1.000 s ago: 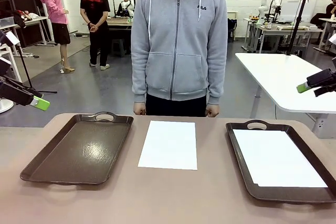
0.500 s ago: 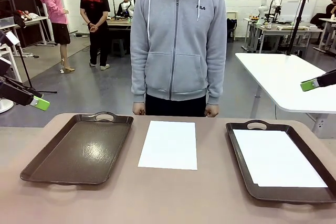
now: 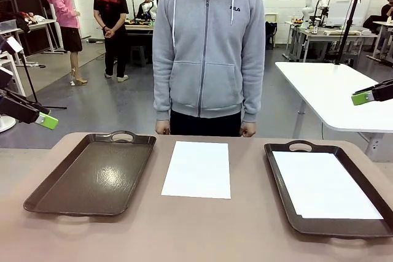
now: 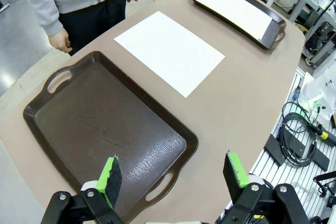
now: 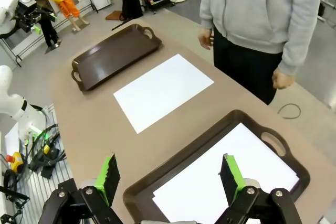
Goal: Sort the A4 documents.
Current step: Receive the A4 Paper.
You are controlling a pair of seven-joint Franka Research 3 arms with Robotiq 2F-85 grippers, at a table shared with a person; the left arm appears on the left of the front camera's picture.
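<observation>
sorting a4 documents: both arms held back above the tabletop

left to right: the left gripper (image 3: 43, 119) hangs with fingers open, unmoved, beside the bare left tray (image 3: 92, 173). one a4 sheet (image 3: 198, 168) lies flat on the tabletop (image 3: 245, 225) between the trays, long axis pointing toward the person (image 3: 209, 47). stacked sheets rest in the right tray (image 3: 279, 182), aligned likewise. the right gripper (image 3: 366, 96), fingers open, has risen slightly since a second ago; no pick has begun.
</observation>
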